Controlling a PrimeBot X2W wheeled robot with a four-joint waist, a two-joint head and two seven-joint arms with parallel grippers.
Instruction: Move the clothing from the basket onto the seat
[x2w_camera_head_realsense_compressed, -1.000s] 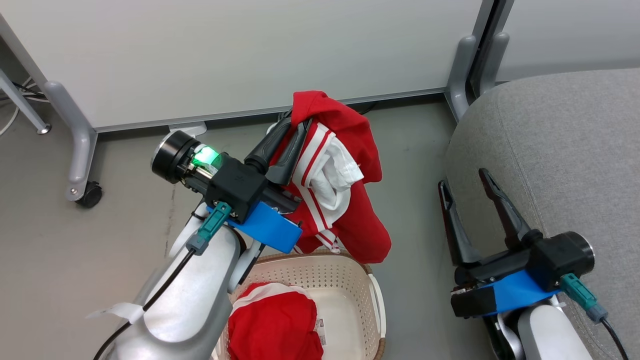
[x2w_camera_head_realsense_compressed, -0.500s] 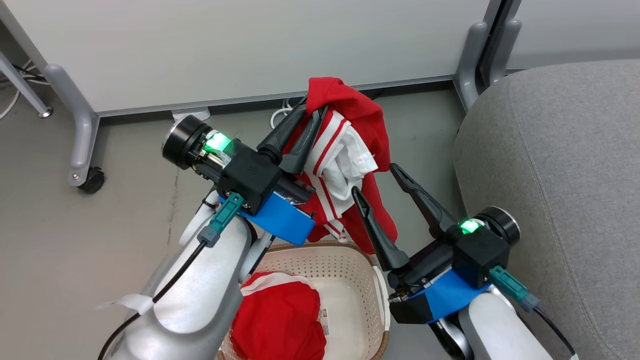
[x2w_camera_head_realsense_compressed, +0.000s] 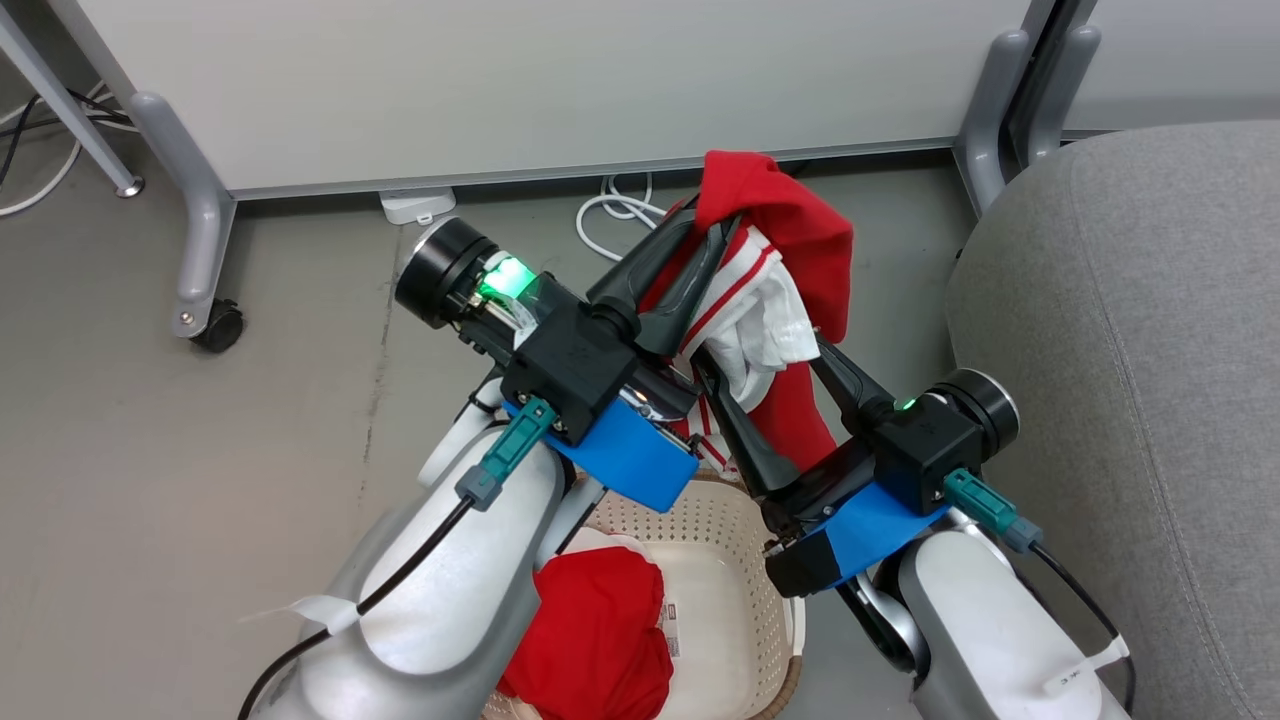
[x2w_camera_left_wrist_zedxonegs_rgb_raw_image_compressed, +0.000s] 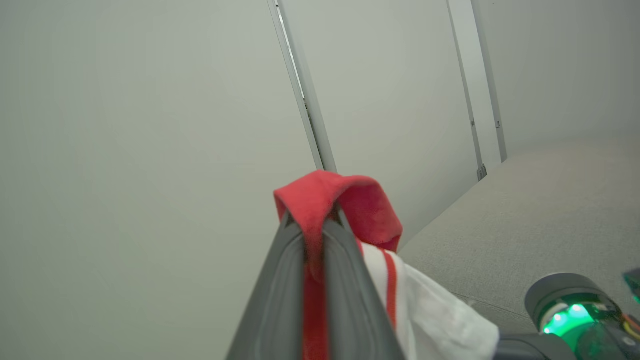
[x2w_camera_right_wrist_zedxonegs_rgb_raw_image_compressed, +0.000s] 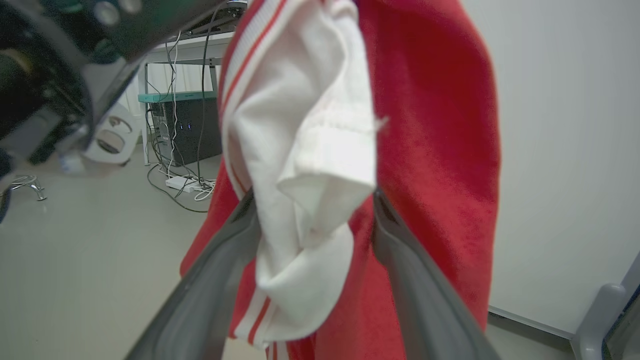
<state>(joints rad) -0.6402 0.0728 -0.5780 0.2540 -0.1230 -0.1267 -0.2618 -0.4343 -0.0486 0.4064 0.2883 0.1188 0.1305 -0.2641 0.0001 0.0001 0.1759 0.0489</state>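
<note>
Above the grey floor (x2w_camera_head_realsense_compressed: 200, 480), left gripper (x2w_camera_head_realsense_compressed: 712, 222) pinches the red garment (x2w_camera_head_realsense_compressed: 790, 215) to hang it clear of the basket (x2w_camera_head_realsense_compressed: 745, 590); right gripper (x2w_camera_head_realsense_compressed: 758, 352), spread wide, straddles its drape, likely for support.

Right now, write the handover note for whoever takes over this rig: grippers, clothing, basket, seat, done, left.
Left gripper: shut on the lifted red garment, held above the basket.
Right gripper: open, jaws either side of that hanging cloth, not clamped.
Second red garment: lies in the basket.
Seat: to the robot's right, no clothing on the part in view.
Done: one garment lifted out.
Left: lay it on the seat, then move the second.
</note>
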